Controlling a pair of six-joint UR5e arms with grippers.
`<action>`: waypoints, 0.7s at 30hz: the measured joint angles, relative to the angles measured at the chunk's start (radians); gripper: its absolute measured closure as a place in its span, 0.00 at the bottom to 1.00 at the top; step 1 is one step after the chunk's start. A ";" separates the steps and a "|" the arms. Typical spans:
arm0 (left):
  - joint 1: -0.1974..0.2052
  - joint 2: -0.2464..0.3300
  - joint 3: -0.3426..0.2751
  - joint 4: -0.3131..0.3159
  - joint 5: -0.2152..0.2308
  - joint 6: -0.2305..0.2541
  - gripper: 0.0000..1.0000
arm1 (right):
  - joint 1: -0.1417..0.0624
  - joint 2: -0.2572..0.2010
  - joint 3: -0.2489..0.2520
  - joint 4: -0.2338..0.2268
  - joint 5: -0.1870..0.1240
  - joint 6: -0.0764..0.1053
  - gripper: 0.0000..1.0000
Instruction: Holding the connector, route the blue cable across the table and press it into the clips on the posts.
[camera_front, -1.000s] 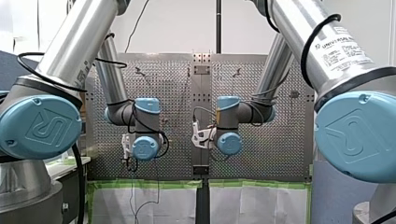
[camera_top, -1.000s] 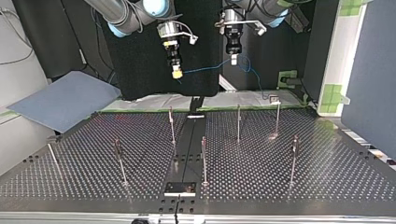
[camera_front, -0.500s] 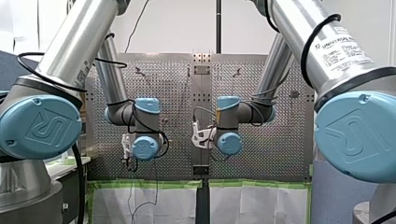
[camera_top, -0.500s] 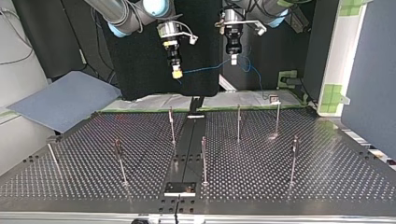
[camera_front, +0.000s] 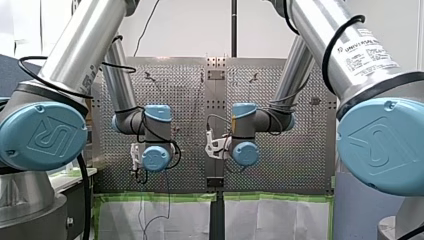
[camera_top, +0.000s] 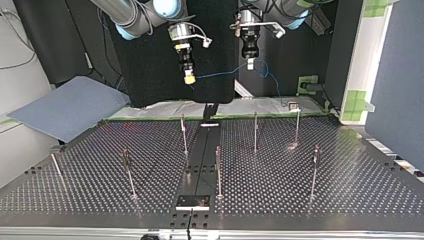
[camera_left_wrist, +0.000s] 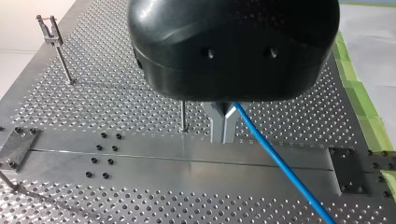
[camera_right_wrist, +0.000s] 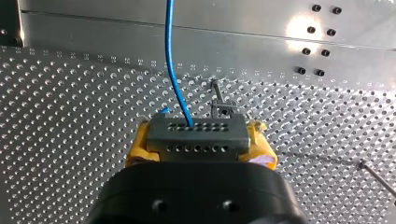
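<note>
High above the perforated table (camera_top: 325, 200) in the top view, my right gripper (camera_top: 189, 79) and my left gripper (camera_top: 250, 64) hang side by side. The blue cable (camera_top: 220, 74) spans between them. In the right wrist view my right gripper (camera_right_wrist: 200, 148) is shut on the grey connector (camera_right_wrist: 196, 130) between yellow pads (camera_right_wrist: 139, 148), and the cable (camera_right_wrist: 170, 56) leads away from it. In the left wrist view my left gripper (camera_left_wrist: 223, 137) has its metal fingers shut on the cable (camera_left_wrist: 280, 163). Slack cable (camera_top: 272, 82) loops down beyond my left gripper.
Several thin posts with clips stand on the table, among them a post (camera_top: 184, 132), a post (camera_top: 255, 131) and a post (camera_top: 218, 170). A centre rail (camera_top: 200, 160) carries a small plate (camera_top: 192, 201). A grey-blue sheet (camera_top: 65, 107) lies off the table's edge at the top view's left.
Both arms stay where they were. Only the slack cable hanging below my left gripper sways a little.
</note>
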 joint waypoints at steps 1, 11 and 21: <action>0.000 0.000 0.000 0.000 0.000 0.000 1.00 | 0.000 0.000 0.000 0.000 0.000 0.000 1.00; 0.000 0.000 0.000 0.000 0.000 0.000 1.00 | 0.000 0.000 0.000 0.000 0.000 0.000 1.00; -0.059 0.059 0.013 -0.059 -0.058 0.036 1.00 | 0.026 0.050 -0.023 0.050 -0.003 -0.018 1.00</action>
